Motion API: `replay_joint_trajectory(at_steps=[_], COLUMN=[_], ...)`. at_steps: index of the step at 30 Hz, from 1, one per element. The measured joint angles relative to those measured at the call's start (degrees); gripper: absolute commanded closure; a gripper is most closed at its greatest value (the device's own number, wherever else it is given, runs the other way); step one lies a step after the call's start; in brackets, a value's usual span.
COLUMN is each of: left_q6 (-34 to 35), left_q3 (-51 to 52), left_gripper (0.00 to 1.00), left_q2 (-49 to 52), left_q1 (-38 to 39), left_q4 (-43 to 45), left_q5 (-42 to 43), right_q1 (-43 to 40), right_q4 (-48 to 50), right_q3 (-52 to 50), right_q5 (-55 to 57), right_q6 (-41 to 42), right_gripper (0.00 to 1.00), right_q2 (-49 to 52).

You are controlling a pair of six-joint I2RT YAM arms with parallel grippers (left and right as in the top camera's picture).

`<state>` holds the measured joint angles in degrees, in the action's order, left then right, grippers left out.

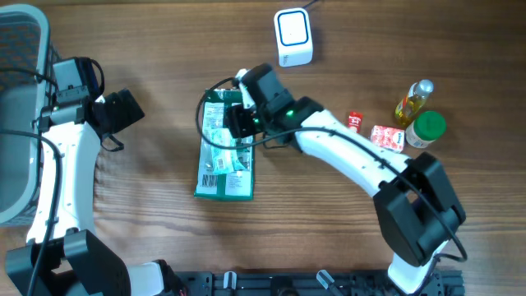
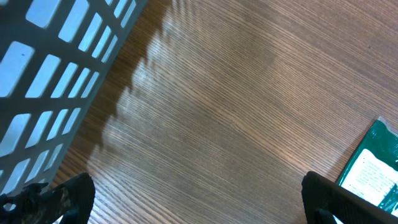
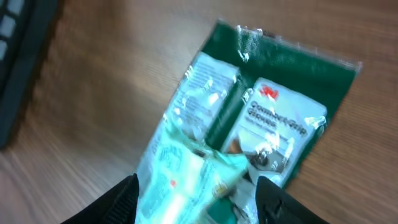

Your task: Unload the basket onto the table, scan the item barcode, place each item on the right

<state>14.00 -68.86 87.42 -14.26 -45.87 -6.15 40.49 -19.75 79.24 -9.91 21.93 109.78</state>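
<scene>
Squarely in mid-table, a green packet of work gloves [image 1: 223, 156] lies flat on the wooden table [image 1: 320, 234], its glossy film wrapper catching the light, while the right gripper [image 3: 198, 200] hangs over the packet's upper end with its jaws parted, one finger on either side of a small turquoise pack lying on the packet and neither clearly pressing on it. The left gripper [image 2: 196, 202] waits well apart to the left beside a grey basket [image 1: 16, 123], spread wide and holding nothing. A white scanner [image 1: 292, 37] stands near the table's far edge, just beyond the packet; a bottle [image 1: 413, 100], a green-lidded jar [image 1: 427, 127] and small red packs [image 1: 380, 134] sit off to the right. The packet looks light, soft and floppy, with a slick film that could slide or buckle under a loose pinch, so the sealed header at the top or a firm bite across one long edge seems the safest place to take hold. A white printed panel [image 1: 215, 171] on the lower half carries the barcode; any grip should probably leave that face uncovered and turned toward the scanner.
</scene>
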Motion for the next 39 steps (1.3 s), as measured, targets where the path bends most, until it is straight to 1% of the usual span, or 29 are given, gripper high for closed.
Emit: replay_joint_trajectory(at_steps=[2, 5, 7, 9, 11, 12, 14, 17, 18, 20, 21, 22, 25, 26, 27, 28, 29, 30, 32, 33, 35, 39], left_q6=[0.0, 0.0, 0.0, 0.0, 0.0, 0.0, 0.0, -0.02, 0.0, 0.0, 0.0, 0.0, 0.0, 0.0, 0.0, 0.0, 0.0, 0.0, 0.0, 0.0, 0.0, 0.0], left_q3=[0.0, 0.0, 0.0, 0.0, 0.0, 0.0, 0.0, 0.0, 0.0, 0.0, 0.0, 0.0, 0.0, 0.0, 0.0, 0.0, 0.0, 0.0, 0.0, 0.0, 0.0, 0.0], left_gripper=[0.0, 0.0, 0.0, 0.0, 0.0, 0.0, 0.0, 0.0, 0.0, 0.0, 0.0, 0.0, 0.0, 0.0, 0.0, 0.0, 0.0, 0.0, 0.0, 0.0, 0.0, 0.0], left_q2=[0.0, 0.0, 0.0, 0.0, 0.0, 0.0, 0.0, 0.0, 0.0, 0.0, 0.0, 0.0, 0.0, 0.0, 0.0, 0.0, 0.0, 0.0, 0.0, 0.0, 0.0, 0.0], left_q1=[0.0, 0.0, 0.0, 0.0, 0.0, 0.0, 0.0, 0.0, 0.0, 0.0, 0.0, 0.0, 0.0, 0.0, 0.0, 0.0, 0.0, 0.0, 0.0, 0.0, 0.0, 0.0], left_q4=[0.0, 0.0, 0.0, 0.0, 0.0, 0.0, 0.0, 0.0, 0.0, 0.0, 0.0, 0.0, 0.0, 0.0, 0.0, 0.0, 0.0, 0.0, 0.0, 0.0, 0.0, 0.0], left_q5=[0.0, -0.02, -0.02, 0.0, 0.0, 0.0, -0.02, 0.0, 0.0, -0.02, 0.0, -0.02, 0.0, 0.0, 0.0, -0.02, 0.0, 0.0, -0.02, -0.02, 0.0, -0.02], right_q1=[1.31, 2.64, 2.71, 2.64, 2.64, 2.6, 2.6, 2.6, 2.6, 2.6, 2.6, 2.6, 2.58, 2.45, 2.23, 1.9, 1.2, 0.48, -1.25, -1.95, -2.51, -1.62], right_q4=[2.95, 4.31, 4.35, 4.15, 4.42, 4.57, 3.96, 2.36, 2.05, 1.92, 1.86, 1.77, 1.7, 1.68, 1.53, 1.18, 0.7, 0.28, -0.46, -0.57, -1.31, -4.39], right_q3=[0.02, 0.02, 0.02, 0.0, 0.0, 0.0, 0.0, 0.0, 0.0, 0.0, 0.0, 0.0, 0.0, 0.0, 0.0, 0.0, -0.04, -0.07, -0.07, -0.07, -0.02, -0.2], right_q5=[1.79, 3.48, 3.82, 3.58, 2.34, 1.38, 0.13, -0.79, -0.83, -1.2, -1.25, -1.27, -1.64, -1.66, -1.68, -1.9, -2.08, -2.95, -6.56, -8.83, -14.4, -21.29], right_q6=[0.83, 1.29, 1.49, 2.29, 2.38, 2.82, 4.02, 6.67, 7.32, 8.92, 9.53, 10.03, 10.38, 10.16, 10.1, 9.94, 9.94, 9.99, 9.7, 9.51, 8.39, 5.9], right_gripper=[0.38, 0.37, 0.41, 0.47, 0.48, 0.46, 0.39, 0.37, 0.38, 0.63, 0.82, 0.96, 0.96, 0.94, 0.76, 0.68, 0.68, 0.7, 0.81, 0.83, 0.83, 0.83], right_q2=[0.68, 3.76, 5.62, 8.37, 8.41, 8.41, 8.41, 8.41, 8.41, 8.41, 8.41, 8.41, 8.41, 8.41, 8.35, 8.04, 7.1, 6.03, 3.06, 1.73, 0.13, 0.81])
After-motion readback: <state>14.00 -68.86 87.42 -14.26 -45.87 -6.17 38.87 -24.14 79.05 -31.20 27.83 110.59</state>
